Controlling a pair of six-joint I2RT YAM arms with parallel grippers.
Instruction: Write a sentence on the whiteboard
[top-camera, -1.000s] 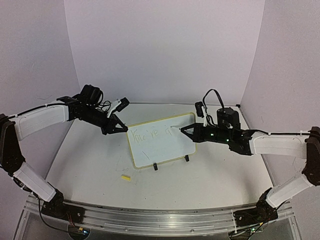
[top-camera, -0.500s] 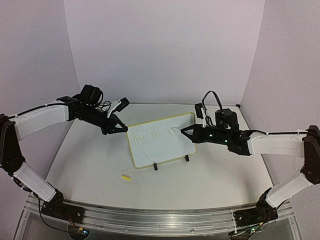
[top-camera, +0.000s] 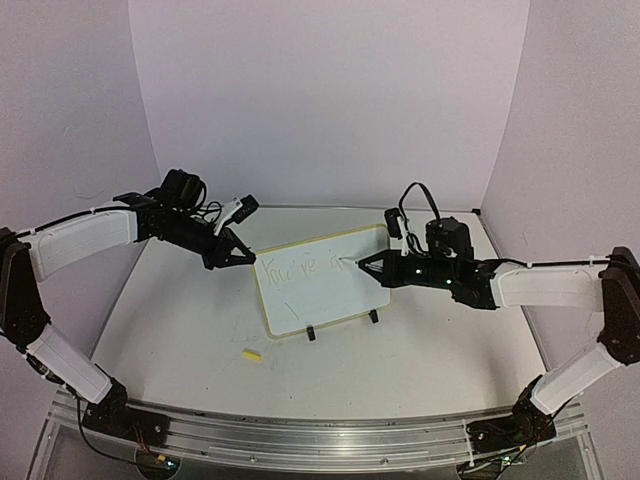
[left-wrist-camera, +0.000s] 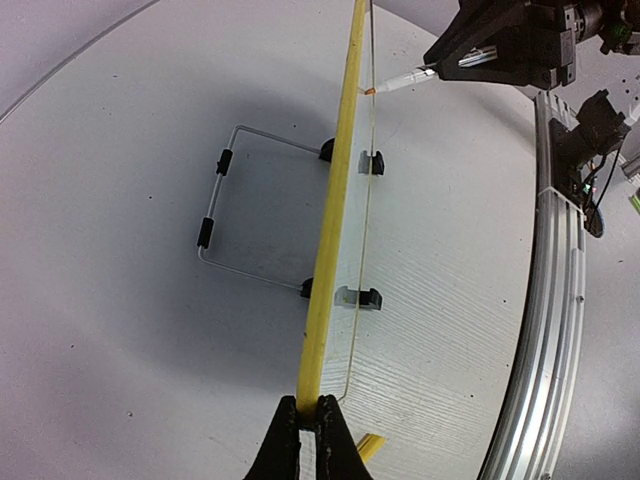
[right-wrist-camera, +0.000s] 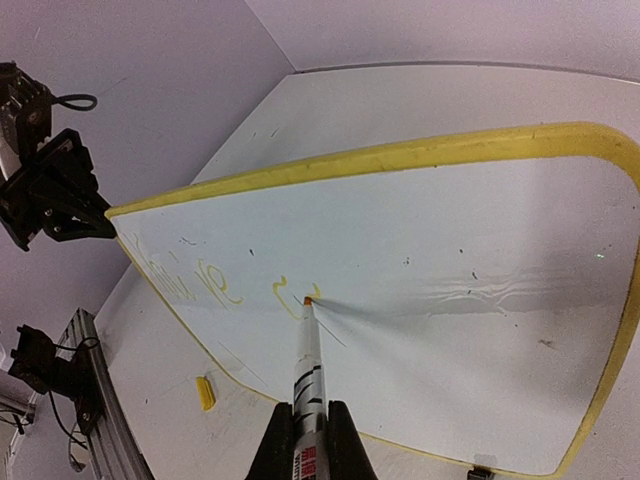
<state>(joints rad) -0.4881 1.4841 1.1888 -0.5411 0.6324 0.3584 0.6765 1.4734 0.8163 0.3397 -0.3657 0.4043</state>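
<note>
While our right gripper (right-wrist-camera: 310, 425) clenches a white-barrelled marker (right-wrist-camera: 306, 355), its orange tip touches the small white rectangular whiteboard (top-camera: 325, 295) with a pale-yellow rim.
We see the whiteboard standing mid-table on black clip feet (top-camera: 311, 333); our left gripper (left-wrist-camera: 308, 425) is clamped on its rim. The faint yellow-green handwritten sentence (right-wrist-camera: 205, 285) ends at the tip.

The whiteboard (top-camera: 330, 295) carries a faint yellow sentence (right-wrist-camera: 205, 283), readable roughly as "You're" plus 1 more unclear letter. The print on the marker (right-wrist-camera: 309, 375) is unreadable.
</note>
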